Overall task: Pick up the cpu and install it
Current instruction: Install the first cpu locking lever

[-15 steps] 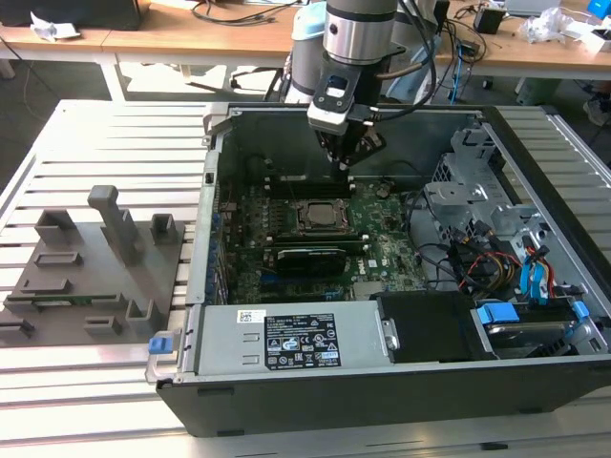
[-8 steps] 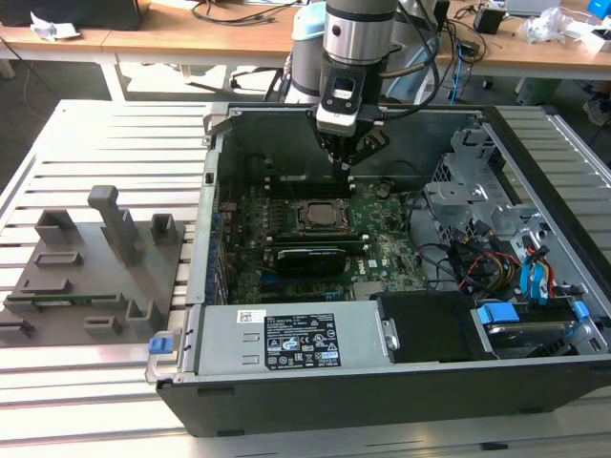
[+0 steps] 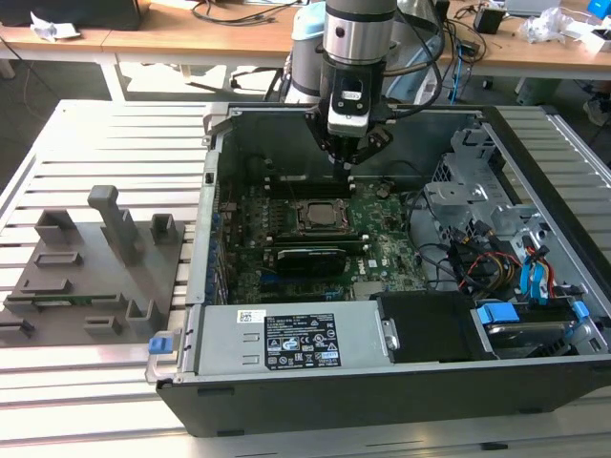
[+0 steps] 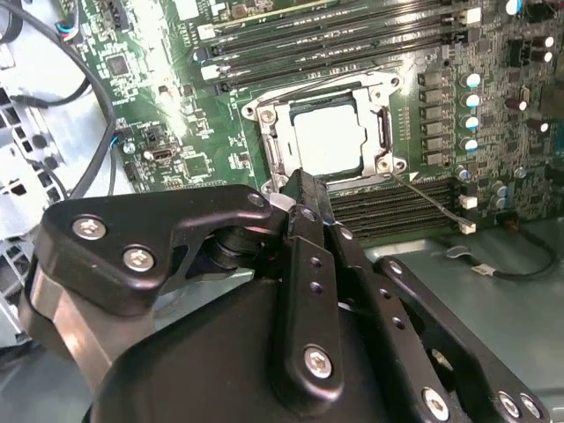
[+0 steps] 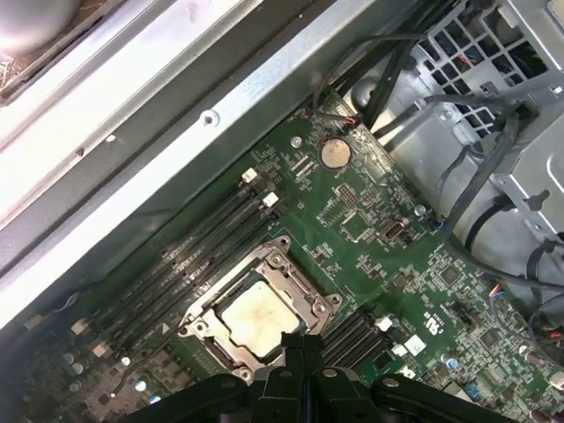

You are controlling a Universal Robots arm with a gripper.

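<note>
Pointing down, claw (image 3: pixel 346 169) above seated cpu (image 3: pixel 318 216)

Open room over the cpu (image 3: pixel 315 216), hemmed by case wall (image 3: pixel 272 143), drive cage (image 3: pixel 465 181).

The cpu (image 5: pixel 254 315) is seen lying flat inside the metal socket frame (image 5: pixel 304 280) on the green board (image 5: pixel 370 229). The gripper (image 5: pixel 298 342) is held close by its edge, fingers pressed together with nothing between them. A round battery (image 5: pixel 333 152) is set farther off.
</note>
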